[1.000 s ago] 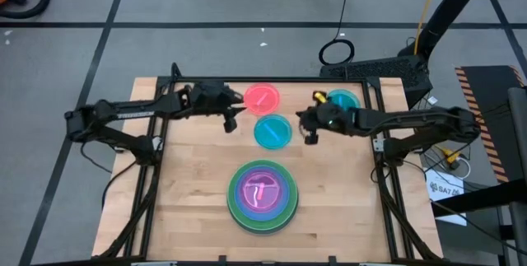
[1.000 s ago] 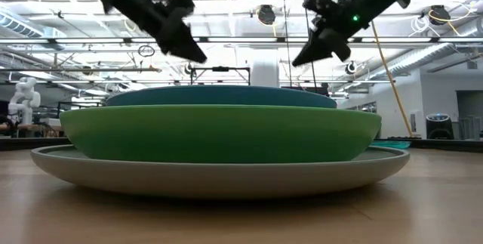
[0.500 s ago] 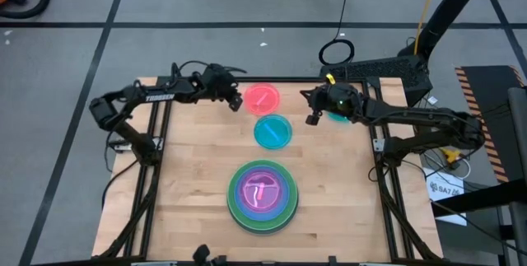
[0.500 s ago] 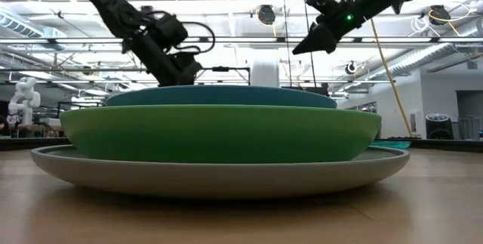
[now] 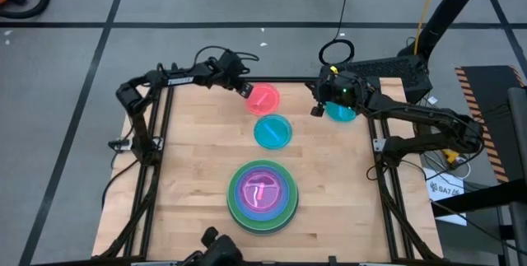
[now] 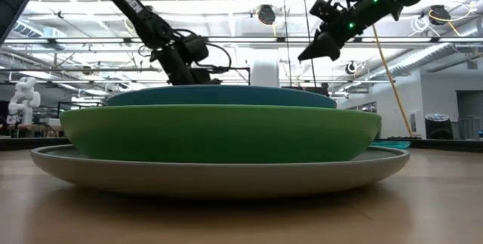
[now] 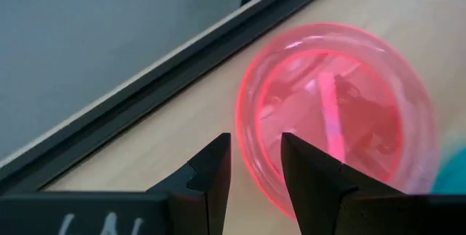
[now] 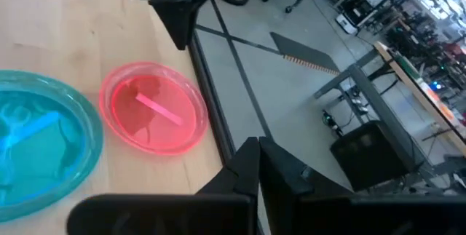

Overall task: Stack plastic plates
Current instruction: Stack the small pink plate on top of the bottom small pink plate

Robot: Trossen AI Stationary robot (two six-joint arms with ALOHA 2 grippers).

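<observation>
A stack (image 5: pixel 262 196) stands near the table's near edge: a grey plate at the bottom, green ones, a blue one and a pink one on top; it fills the low view (image 6: pixel 219 131). A teal plate (image 5: pixel 272 132) lies flat mid-table. A pink plate (image 5: pixel 265 99) lies beyond it. A second teal plate (image 5: pixel 344 111) lies at the far right. My left gripper (image 5: pixel 244 91) is open and low at the pink plate's left rim (image 7: pixel 244 118), one finger on each side. My right gripper (image 5: pixel 315 110) is shut and raised (image 6: pixel 306 54) beside the far teal plate. My left gripper (image 7: pixel 255 173) comes slanting down from the table's left, with one finger (image 7: pixel 309 180) over the inside of the pink plate's rim and the other (image 7: pixel 211 173) outside it. I cannot tell whether either finger touches the rim. The plate lies flat on the table.
The table's black frame rail (image 7: pixel 145 97) runs along the far edge just behind the pink plate. Bare wood lies on the table's left (image 5: pixel 193 167) and right (image 5: pixel 342 175) of the stack. A cable loop (image 5: pixel 336 52) lies on the floor beyond the table.
My left gripper has moved toward the far edge and down, arriving at the pink plate's left rim. My right gripper has moved toward the far edge, away from the mid-table teal plate, and stands beside the far teal plate. No plate has moved.
</observation>
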